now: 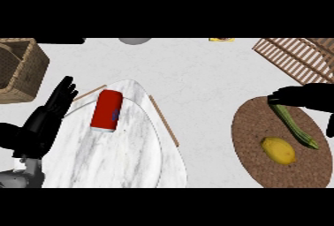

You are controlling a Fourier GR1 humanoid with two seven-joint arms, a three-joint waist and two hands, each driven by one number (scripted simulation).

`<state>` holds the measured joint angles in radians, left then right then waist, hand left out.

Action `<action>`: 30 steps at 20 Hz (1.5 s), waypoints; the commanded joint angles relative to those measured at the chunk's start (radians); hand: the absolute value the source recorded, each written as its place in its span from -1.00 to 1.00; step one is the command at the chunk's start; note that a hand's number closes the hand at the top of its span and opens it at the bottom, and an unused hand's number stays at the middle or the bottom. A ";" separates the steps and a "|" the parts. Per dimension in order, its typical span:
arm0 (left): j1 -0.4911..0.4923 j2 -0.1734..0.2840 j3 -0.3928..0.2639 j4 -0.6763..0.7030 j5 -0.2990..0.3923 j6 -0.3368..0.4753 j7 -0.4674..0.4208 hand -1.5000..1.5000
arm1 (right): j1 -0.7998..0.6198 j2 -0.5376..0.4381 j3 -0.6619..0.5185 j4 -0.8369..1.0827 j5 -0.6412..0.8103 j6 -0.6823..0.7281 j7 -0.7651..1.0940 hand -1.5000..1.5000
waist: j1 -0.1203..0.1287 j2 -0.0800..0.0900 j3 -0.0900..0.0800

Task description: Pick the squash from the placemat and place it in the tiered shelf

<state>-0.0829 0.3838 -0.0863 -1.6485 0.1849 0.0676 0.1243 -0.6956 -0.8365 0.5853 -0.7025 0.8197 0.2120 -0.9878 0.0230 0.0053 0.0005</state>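
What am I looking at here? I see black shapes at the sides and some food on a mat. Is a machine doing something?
You are looking steeply down at a kitchen counter, as if from a humanoid robot's head. The black shapes are its two hands. The left hand shows at the left, fingers straight, holding nothing. The right hand is at the right, over the far end of a long green squash; I cannot tell whether its fingers have closed. The squash lies on a round brown placemat beside a yellow lemon. A red can lies on its side on a marble board. At top right is a slatted wooden tiered shelf, at top left a wicker basket.
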 commanded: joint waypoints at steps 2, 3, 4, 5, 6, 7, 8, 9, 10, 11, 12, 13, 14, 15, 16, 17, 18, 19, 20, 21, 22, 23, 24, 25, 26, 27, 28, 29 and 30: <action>0.010 -0.053 -0.031 0.011 -0.044 0.022 -0.011 0.00 | -0.058 0.036 -0.005 0.156 0.048 0.006 -0.165 -1.00 | 0.000 0.002 0.001; -0.015 -0.046 -0.015 0.020 -0.027 0.009 0.000 0.00 | -0.045 0.095 0.015 0.194 0.074 -0.042 -0.124 -1.00 | 0.003 0.004 0.001; 0.037 -0.038 -0.014 -0.052 -0.047 0.027 0.016 0.00 | -0.029 0.103 0.005 0.196 0.080 -0.055 -0.109 -1.00 | 0.001 -0.001 0.001; -0.031 -0.050 0.002 0.048 -0.035 0.005 -0.002 0.00 | -0.075 0.112 0.012 0.201 0.102 -0.028 -0.116 -1.00 | -0.005 0.001 0.000; 0.023 -0.014 0.035 -0.041 -0.001 -0.021 0.018 0.00 | -0.081 0.112 -0.006 0.225 0.095 -0.020 -0.120 -1.00 | 0.000 -0.001 0.000; -0.014 -0.022 0.030 -0.013 -0.005 -0.016 0.049 0.00 | -0.038 0.068 0.008 0.185 0.102 -0.037 -0.162 -1.00 | -0.011 -0.003 0.000; 0.016 -0.034 0.018 0.037 -0.032 -0.035 -0.038 0.00 | -0.044 0.145 0.004 0.245 0.121 -0.085 -0.103 -1.00 | -0.005 0.000 0.000; 0.009 -0.048 -0.002 -0.061 -0.047 0.007 0.044 0.00 | -0.081 0.133 -0.002 0.271 0.130 -0.061 -0.131 -1.00 | -0.001 -0.001 0.001; 0.021 -0.035 0.024 0.027 -0.035 -0.038 -0.046 0.00 | -0.061 0.105 0.006 0.293 0.142 -0.094 -0.173 -1.00 | -0.003 0.001 0.000; 0.006 -0.021 0.028 -0.044 -0.010 -0.041 0.049 0.00 | -0.071 0.161 0.010 0.303 0.149 -0.082 -0.126 -1.00 | 0.001 0.000 0.001; 0.045 -0.051 0.001 -0.024 -0.049 -0.022 -0.021 0.00 | -0.078 0.109 0.011 0.318 0.148 -0.084 -0.207 -1.00 | 0.003 0.002 0.001; 0.045 -0.038 0.039 -0.010 -0.022 -0.041 -0.043 0.00 | -0.074 0.160 0.008 0.334 0.150 -0.095 -0.165 -1.00 | 0.004 0.002 0.001; 0.041 -0.071 -0.014 -0.002 -0.063 -0.015 -0.022 0.00 | -0.066 0.163 0.014 0.372 0.163 -0.127 -0.176 -1.00 | 0.005 0.005 0.001; -0.029 -0.055 0.027 0.006 -0.035 -0.014 0.045 0.00 | -0.097 0.156 0.010 0.384 0.167 -0.095 -0.187 -1.00 | 0.001 0.004 0.001; -0.032 -0.043 0.041 0.038 -0.024 -0.043 -0.001 0.00 | -0.081 0.181 0.016 0.411 0.172 -0.135 -0.185 -1.00 | 0.008 0.008 0.002; 0.019 -0.048 0.015 -0.034 -0.050 -0.023 0.031 0.00 | -0.028 0.181 0.013 0.376 0.167 -0.147 -0.171 -1.00 | -0.003 0.000 0.001; 0.009 -0.030 0.048 0.015 -0.029 -0.060 -0.009 0.00 | -0.084 0.193 0.018 0.404 0.186 -0.130 -0.171 -1.00 | 0.003 0.003 0.001; 0.013 -0.051 0.035 -0.041 -0.036 -0.026 0.021 0.00 | -0.052 0.191 0.020 0.409 0.185 -0.139 -0.177 -1.00 | 0.003 0.002 0.001; 0.020 -0.066 0.014 -0.041 -0.050 -0.024 0.029 0.00 | -0.060 0.181 0.005 0.403 0.179 -0.136 -0.185 -1.00 | -0.003 0.000 0.001; 0.021 -0.062 0.027 -0.027 -0.051 -0.026 0.015 0.00 | -0.082 0.215 0.011 0.405 0.186 -0.110 -0.160 -1.00 | 0.000 0.001 0.001; 0.025 -0.075 -0.004 -0.056 -0.081 -0.004 0.031 0.00 | -0.025 0.241 0.007 0.427 0.181 -0.186 -0.135 -1.00 | 0.003 0.003 0.002; 0.016 -0.054 0.050 0.005 -0.041 -0.044 -0.021 0.00 | -0.051 0.197 0.005 0.425 0.183 -0.169 -0.204 -1.00 | 0.000 0.004 0.001; -0.005 -0.090 0.004 0.014 -0.088 -0.010 -0.008 0.00 | -0.049 0.228 0.004 0.430 0.189 -0.173 -0.160 -1.00 | -0.004 0.003 0.001; 0.007 -0.039 0.049 -0.040 -0.029 -0.058 0.028 0.00 | -0.041 0.186 -0.009 0.470 0.183 -0.216 -0.209 -1.00 | 0.010 0.006 0.002; 0.029 -0.074 0.027 0.034 -0.065 -0.048 -0.061 0.00 | -0.073 0.218 -0.009 0.476 0.184 -0.185 -0.190 -1.00 | 0.011 0.009 0.002; 0.026 -0.061 0.035 -0.014 -0.050 -0.054 -0.014 0.00 | -0.064 0.207 -0.022 0.493 0.180 -0.219 -0.199 -1.00 | 0.011 0.007 0.002; -0.016 -0.102 0.011 0.017 -0.086 -0.012 -0.010 0.00 | -0.062 0.248 -0.026 0.490 0.188 -0.259 -0.132 1.00 | 0.003 0.006 0.002; -0.035 -0.068 0.036 -0.024 -0.058 -0.028 0.043 0.00 | -0.062 0.225 -0.048 0.504 0.163 -0.265 -0.181 1.00 | 0.013 0.009 0.003; -0.007 -0.082 0.008 0.002 -0.082 -0.031 0.007 0.00 | -0.011 0.261 -0.062 0.469 0.145 -0.336 -0.156 1.00 | 0.003 0.008 0.003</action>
<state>-0.0847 0.3113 -0.0628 -1.6540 0.1203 0.0356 0.1282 -0.7694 -0.6399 0.5362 -0.2620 0.9683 -0.0055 -1.0781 0.0287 -0.0081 -0.0183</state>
